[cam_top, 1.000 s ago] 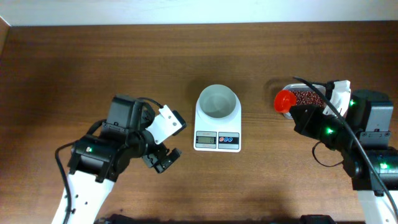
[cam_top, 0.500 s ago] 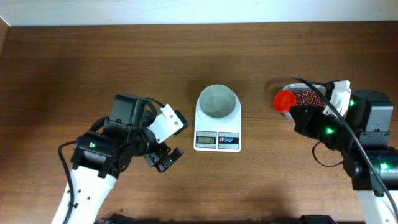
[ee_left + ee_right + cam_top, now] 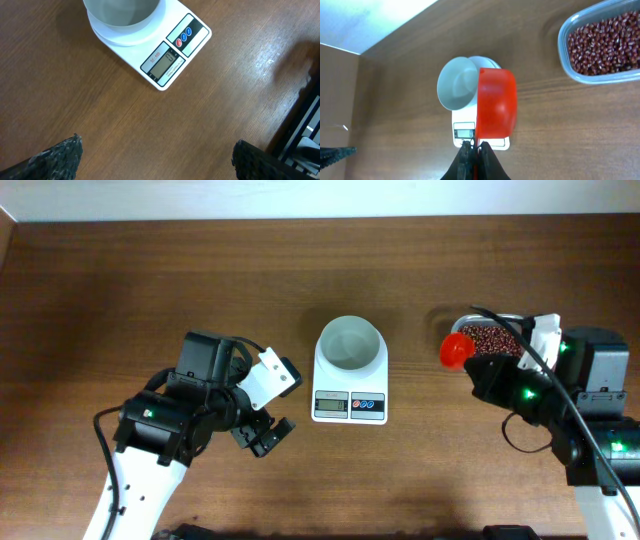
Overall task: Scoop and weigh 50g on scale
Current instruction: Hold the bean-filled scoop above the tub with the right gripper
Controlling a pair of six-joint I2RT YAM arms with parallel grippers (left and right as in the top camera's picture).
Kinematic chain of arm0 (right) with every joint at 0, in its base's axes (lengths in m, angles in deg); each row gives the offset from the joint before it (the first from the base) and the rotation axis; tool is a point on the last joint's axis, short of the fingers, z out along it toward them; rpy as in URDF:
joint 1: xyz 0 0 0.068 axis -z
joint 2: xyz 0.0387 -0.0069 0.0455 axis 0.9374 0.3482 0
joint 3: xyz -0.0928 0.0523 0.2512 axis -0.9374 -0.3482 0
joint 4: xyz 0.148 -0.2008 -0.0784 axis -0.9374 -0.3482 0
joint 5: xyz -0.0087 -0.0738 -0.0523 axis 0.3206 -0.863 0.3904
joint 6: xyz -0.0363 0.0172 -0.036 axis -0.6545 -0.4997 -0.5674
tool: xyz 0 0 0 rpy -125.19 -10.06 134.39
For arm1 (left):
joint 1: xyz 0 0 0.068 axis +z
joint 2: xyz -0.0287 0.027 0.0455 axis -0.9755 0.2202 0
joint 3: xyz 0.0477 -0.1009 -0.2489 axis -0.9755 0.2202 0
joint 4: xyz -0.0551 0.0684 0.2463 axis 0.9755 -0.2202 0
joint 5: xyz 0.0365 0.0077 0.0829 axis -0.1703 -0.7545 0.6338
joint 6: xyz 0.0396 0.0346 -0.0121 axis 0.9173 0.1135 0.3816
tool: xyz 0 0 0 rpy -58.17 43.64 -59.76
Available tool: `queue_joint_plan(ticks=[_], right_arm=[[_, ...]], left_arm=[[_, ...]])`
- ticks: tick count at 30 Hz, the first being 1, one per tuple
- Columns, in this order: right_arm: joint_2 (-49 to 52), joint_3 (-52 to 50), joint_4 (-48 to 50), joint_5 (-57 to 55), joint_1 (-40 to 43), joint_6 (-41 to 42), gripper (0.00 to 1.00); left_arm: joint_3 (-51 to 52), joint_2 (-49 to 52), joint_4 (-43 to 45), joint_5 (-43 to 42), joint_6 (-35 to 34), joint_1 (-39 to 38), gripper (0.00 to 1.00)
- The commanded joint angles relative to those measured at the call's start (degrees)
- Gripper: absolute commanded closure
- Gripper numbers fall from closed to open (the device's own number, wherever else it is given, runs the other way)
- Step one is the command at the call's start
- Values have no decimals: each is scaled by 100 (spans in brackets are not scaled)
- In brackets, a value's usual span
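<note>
Right pincer [image 3: 476, 150]: clamped on orange scoop [image 3: 495, 105] handle, poised near tub [image 3: 562, 45] of beans [image 3: 605, 42], likely for dipping. Left pincer [image 3: 157, 157]: spread wide, parked clear of scale [image 3: 150, 55].

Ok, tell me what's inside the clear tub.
Small red-brown beans fill the clear tub and cover its floor. Overhead, the scoop and right arm hide parts of its rim.
</note>
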Motion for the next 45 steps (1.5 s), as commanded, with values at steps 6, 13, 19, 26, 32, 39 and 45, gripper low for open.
queue_joint_plan(ticks=[6,13,19,26,32,39,45], right_arm=[[-59,114,-70,76,37,22,96],[-59,114,-70,76,37,2,96],[-59,114,-107,74,37,2,96],[-59,114,-195,72,37,-284,96],[-61,114,-455,-391,37,-745,96],[-61,114,-496,-474,37,-1884,96],[-59,120,-391,-1565,37,-2260,96]], left_arm=[[0,0,-7,-103,109,22,1],[0,0,-9,-103,109,22,1],[0,0,-7,-103,109,22,1],[0,0,-9,-103,109,22,1],[0,0,-7,-103,109,22,1],[0,0,-9,-103,109,22,1],[0,0,-7,-103,109,22,1]])
